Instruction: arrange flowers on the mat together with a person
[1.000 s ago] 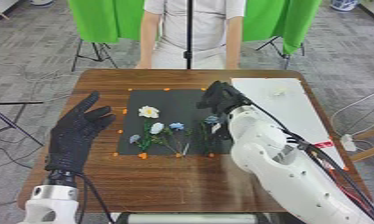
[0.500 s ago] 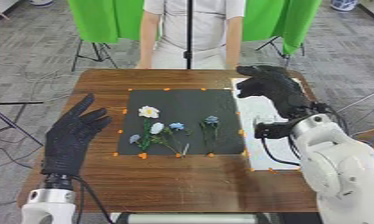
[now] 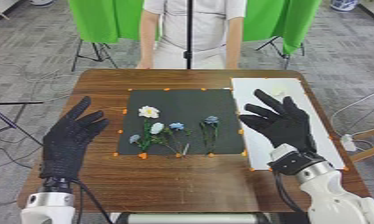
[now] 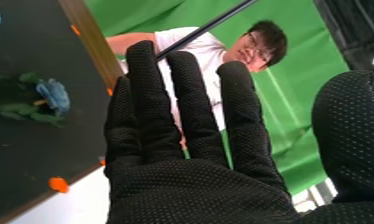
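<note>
R hand is now off the mat, fingers spread n empty; L hand open, empty. Rightmost blue flower prob done imo.

Legible text, labels, brands, numbers or signs: none
</note>
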